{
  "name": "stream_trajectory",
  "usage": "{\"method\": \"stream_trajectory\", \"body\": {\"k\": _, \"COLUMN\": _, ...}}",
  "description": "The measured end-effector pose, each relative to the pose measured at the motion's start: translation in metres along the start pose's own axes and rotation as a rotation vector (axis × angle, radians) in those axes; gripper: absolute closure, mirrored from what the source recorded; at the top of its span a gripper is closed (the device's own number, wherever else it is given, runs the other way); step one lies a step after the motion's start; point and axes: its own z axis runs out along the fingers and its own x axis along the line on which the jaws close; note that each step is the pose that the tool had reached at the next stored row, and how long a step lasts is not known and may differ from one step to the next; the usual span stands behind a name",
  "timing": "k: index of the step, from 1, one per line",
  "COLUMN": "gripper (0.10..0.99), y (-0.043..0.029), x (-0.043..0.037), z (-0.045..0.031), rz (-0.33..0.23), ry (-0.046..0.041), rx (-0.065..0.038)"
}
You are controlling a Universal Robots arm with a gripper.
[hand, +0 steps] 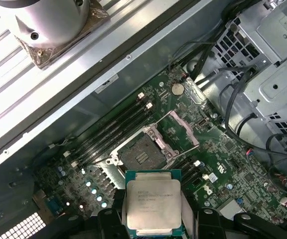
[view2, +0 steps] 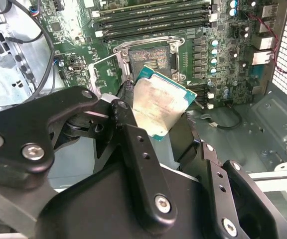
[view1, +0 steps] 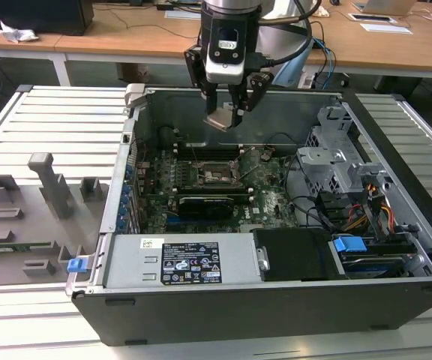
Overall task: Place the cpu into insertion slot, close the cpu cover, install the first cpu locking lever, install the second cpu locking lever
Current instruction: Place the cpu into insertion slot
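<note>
Silver-beige cpu (hand: 151, 204) in the grasp of the end effector (view1: 228, 111), above the insertion slot (hand: 142, 155) — ribbed table (view1: 58, 120), wooden desks (view1: 126, 37).

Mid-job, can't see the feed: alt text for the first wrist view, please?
The pincer holds the cpu, metal top facing the camera, above the open computer case. Underneath, on the green motherboard, the insertion slot sits empty with its cpu cover swung open.
</note>
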Motion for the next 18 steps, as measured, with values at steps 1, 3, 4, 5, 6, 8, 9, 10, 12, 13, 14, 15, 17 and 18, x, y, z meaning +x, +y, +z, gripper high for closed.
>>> {"method": "stream_trajectory", "body": {"k": 1, "gripper": 0.557, "y": -0.0001, "x": 0.0000, "z": 0.0006, "rz": 0.016, "ry": -0.0015, "rx": 0.000}}
{"method": "stream_trajectory", "body": {"k": 3, "gripper": 0.557, "y": -0.0001, "x": 0.0000, "z": 0.0014, "rz": 0.044, "ry": -0.0040, "rx": -0.001}}
{"method": "stream_trajectory", "body": {"k": 4, "gripper": 0.557, "y": -0.0001, "x": -0.0001, "z": 0.0018, "rz": 0.056, "ry": -0.0051, "rx": -0.001}}
{"method": "stream_trajectory", "body": {"k": 5, "gripper": 0.557, "y": -0.0002, "x": -0.0001, "z": 0.0025, "rz": 0.079, "ry": -0.0071, "rx": -0.001}}
{"method": "stream_trajectory", "body": {"k": 6, "gripper": 0.557, "y": -0.0002, "x": -0.0001, "z": 0.0028, "rz": 0.089, "ry": -0.0080, "rx": -0.001}}
{"method": "stream_trajectory", "body": {"k": 8, "gripper": 0.557, "y": -0.0003, "x": -0.0001, "z": 0.0033, "rz": 0.103, "ry": -0.0092, "rx": -0.002}}
{"method": "stream_trajectory", "body": {"k": 9, "gripper": 0.557, "y": -0.0003, "x": -0.0001, "z": 0.0035, "rz": 0.109, "ry": -0.0097, "rx": -0.002}}
{"method": "stream_trajectory", "body": {"k": 10, "gripper": 0.557, "y": -0.0003, "x": -0.0001, "z": 0.0038, "rz": 0.118, "ry": -0.0105, "rx": -0.002}}
{"method": "stream_trajectory", "body": {"k": 12, "gripper": 0.557, "y": -0.0004, "x": -0.0001, "z": 0.0043, "rz": 0.130, "ry": -0.0115, "rx": -0.002}}
{"method": "stream_trajectory", "body": {"k": 13, "gripper": 0.557, "y": -0.0004, "x": -0.0001, "z": 0.0044, "rz": 0.135, "ry": -0.0120, "rx": -0.002}}
{"method": "stream_trajectory", "body": {"k": 14, "gripper": 0.557, "y": -0.0004, "x": -0.0001, "z": 0.0046, "rz": 0.139, "ry": -0.0124, "rx": -0.002}}
{"method": "stream_trajectory", "body": {"k": 15, "gripper": 0.557, "y": -0.0004, "x": -0.0001, "z": 0.0048, "rz": 0.146, "ry": -0.0129, "rx": -0.002}}
{"method": "stream_trajectory", "body": {"k": 17, "gripper": 0.557, "y": -0.0005, "x": -0.0001, "z": 0.0053, "rz": 0.158, "ry": -0.0140, "rx": -0.003}}
{"method": "stream_trajectory", "body": {"k": 18, "gripper": 0.557, "y": -0.0005, "x": -0.0001, "z": 0.0054, "rz": 0.162, "ry": -0.0144, "rx": -0.003}}
